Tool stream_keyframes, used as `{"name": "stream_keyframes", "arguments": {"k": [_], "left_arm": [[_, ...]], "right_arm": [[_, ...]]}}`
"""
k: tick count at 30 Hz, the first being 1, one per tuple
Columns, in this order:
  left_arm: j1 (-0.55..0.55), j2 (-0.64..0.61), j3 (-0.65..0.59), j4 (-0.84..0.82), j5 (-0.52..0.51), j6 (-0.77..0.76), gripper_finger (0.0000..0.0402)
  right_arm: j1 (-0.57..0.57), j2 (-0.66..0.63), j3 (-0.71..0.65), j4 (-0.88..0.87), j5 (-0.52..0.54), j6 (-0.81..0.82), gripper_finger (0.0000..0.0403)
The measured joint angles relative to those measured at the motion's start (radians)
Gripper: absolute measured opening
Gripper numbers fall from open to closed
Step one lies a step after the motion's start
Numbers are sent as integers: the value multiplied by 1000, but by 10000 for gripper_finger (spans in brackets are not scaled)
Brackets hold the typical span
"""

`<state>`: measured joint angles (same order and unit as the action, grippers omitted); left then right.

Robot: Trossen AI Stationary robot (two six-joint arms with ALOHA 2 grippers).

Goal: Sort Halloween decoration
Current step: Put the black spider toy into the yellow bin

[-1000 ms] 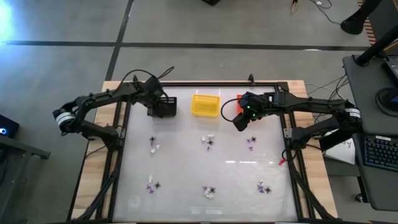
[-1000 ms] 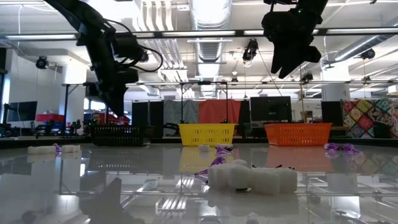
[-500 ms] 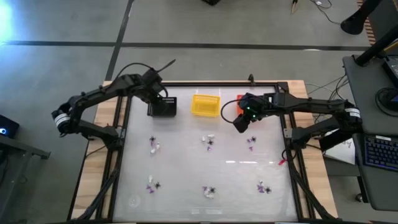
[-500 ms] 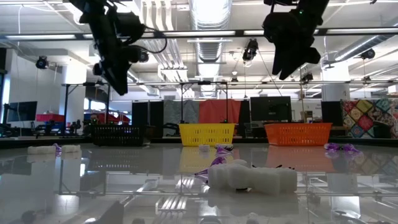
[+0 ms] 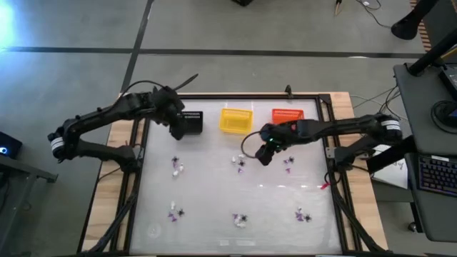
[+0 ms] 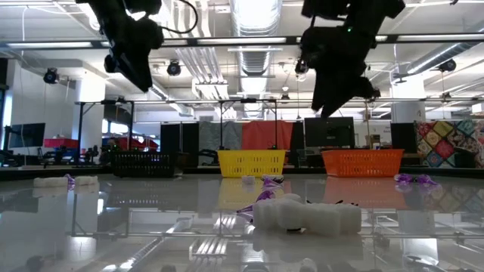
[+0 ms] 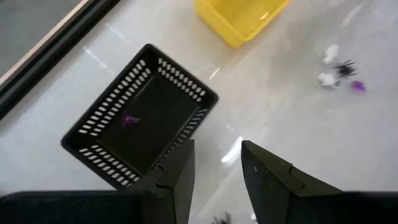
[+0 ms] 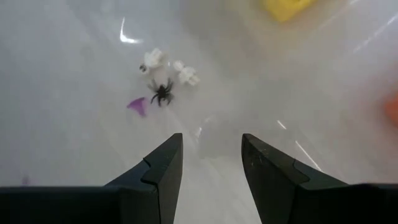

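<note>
The Halloween decoration lies in small clusters of purple, black and white trinkets over the white table. My left gripper hangs open and empty above the table beside the black basket, on that basket's near-left side. One purple trinket rests on the basket's floor. My right gripper is open and empty above the table's middle. Just ahead of its fingers lies a cluster: white pieces, a black spider and a purple piece.
A yellow basket and an orange basket stand in the far row beside the black basket. More trinket clusters lie at the left, right and along the near side. A black frame edges the table.
My left gripper has risen and drawn back from over the black basket toward the table's left edge. My right gripper has come down and moved from beside the orange basket toward the table's left and near side, still heading toward the middle trinket cluster.
</note>
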<state>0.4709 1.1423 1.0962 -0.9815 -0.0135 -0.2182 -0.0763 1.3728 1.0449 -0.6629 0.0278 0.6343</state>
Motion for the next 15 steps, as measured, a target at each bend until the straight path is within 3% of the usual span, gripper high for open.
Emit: {"name": "stream_keyframes", "arguments": {"k": [15], "left_arm": [[-82,-82,-12,-54,-2,-45,113]], "right_arm": [[40,310,192,17,-3,-59,155]]}}
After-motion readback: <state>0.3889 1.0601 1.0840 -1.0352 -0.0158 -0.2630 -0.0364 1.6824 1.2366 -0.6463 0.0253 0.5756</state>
